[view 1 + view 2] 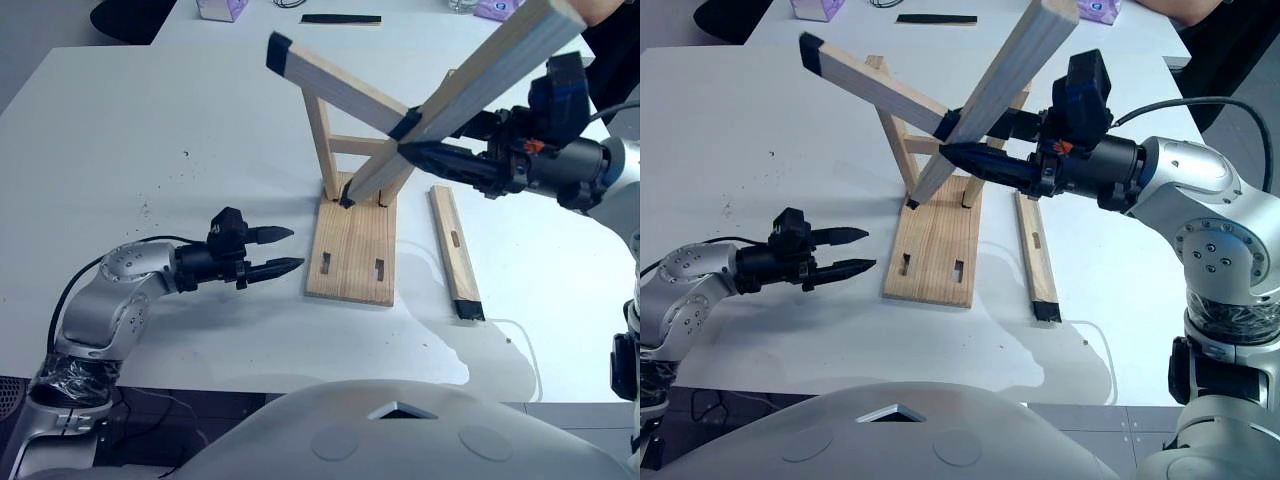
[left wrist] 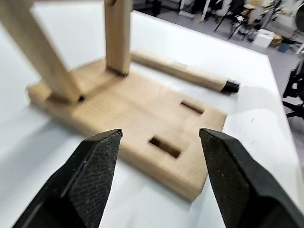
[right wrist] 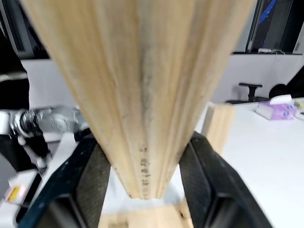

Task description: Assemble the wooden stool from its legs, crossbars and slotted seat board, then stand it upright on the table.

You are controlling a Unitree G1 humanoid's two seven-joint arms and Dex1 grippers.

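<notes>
Clamping a long leg [image 1: 500, 60] partway up, R gripper [image 1: 405, 138] has both fingers shut on its flat sides. The leg is tilted, top end up toward 1 o'clock. Its foot hangs in the air above the seat board [image 1: 350, 240].

An upright leg [image 1: 323, 140] stands on the board's 12 o'clock end, w/ a crossbar [image 1: 360, 145] running off it. A slanted piece [image 1: 330, 80] w/ black cap points to 10 o'clock and crosses the held leg near the gripper.

The board lies flat on the surface [image 1: 150, 150]. Two open slots [image 1: 326, 262] sit at its 6 o'clock end.

L gripper [image 1: 295, 249] hovers at the board's 9 o'clock, fingers apart, tips near the board's edge, not touching.

A loose leg [image 1: 455, 250] lies at 3 o'clock, parallel to the board w/ a narrow gap btwn them; its black-capped end is toward the surface's near edge.

Wide bare surface from 9 to 11 o'clock. A black strip [image 1: 340, 18] lies at the 12 o'clock edge, well apart.
</notes>
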